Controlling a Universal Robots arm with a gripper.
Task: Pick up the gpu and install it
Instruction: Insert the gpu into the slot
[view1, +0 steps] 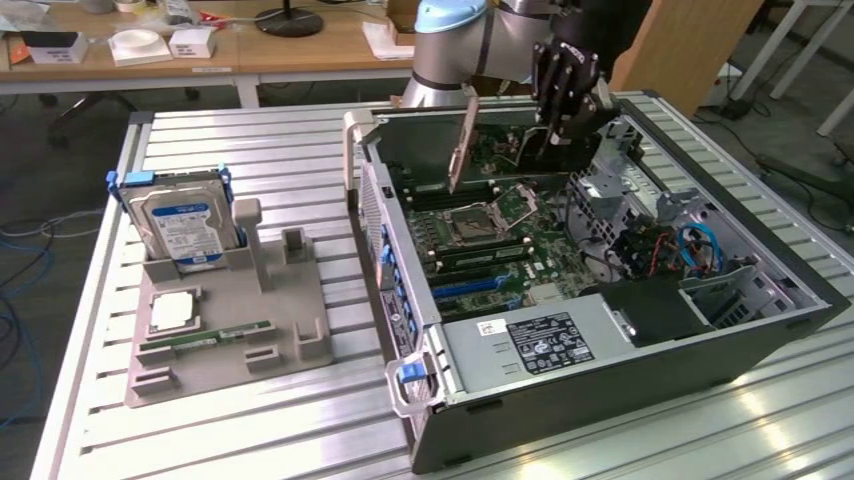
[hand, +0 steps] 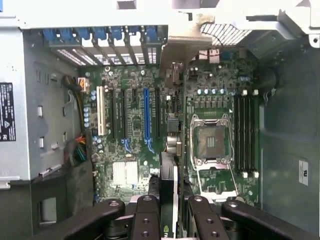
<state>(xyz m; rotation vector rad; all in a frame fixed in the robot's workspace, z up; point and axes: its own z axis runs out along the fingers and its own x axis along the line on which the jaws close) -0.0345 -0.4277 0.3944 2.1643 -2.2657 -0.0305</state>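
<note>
Exterior view: found the gripper (view1: 567, 120) hanging over the far end of the open case (view1: 601, 400), clamped on the gpu (view1: 465, 140). Held the card upright, raised over the motherboard (view1: 534, 250) and beside the socket (view1: 470, 228), brownish end turned toward the exterior view's left. Noted the power supply (view1: 534, 345) in the near end of the case. Noted a grey holder (view1: 227, 330) on the slatted table (view1: 240, 140) toward the exterior view's left, close beside the case. Counted 3 parts on it: 1 hard drive (view1: 184, 225) standing upright at the far end, 1 chip (view1: 174, 312) lying flat near the middle, 1 green memory stick (view1: 207, 340) lying flat just in front of the chip. Wrist view: looked straight down into the case along the gpu (hand: 169, 180), dark and edge-on, pinched between the 2 inner fingers (hand: 146, 220) of the gripper (hand: 171, 220). Found the card's line running between the blue slot (hand: 146, 120) and the socket (hand: 210, 140), with the metal bracket (hand: 185, 45) at the end away from the fingers. Judged the card to be hanging clear of the motherboard. Saw a white slot (hand: 100, 117) beyond the blue one, then a bundle of coloured cables (hand: 75, 150) near the case wall. Saw long memory slots (hand: 245, 132) on the socket's other side, parallel to the card.
</note>
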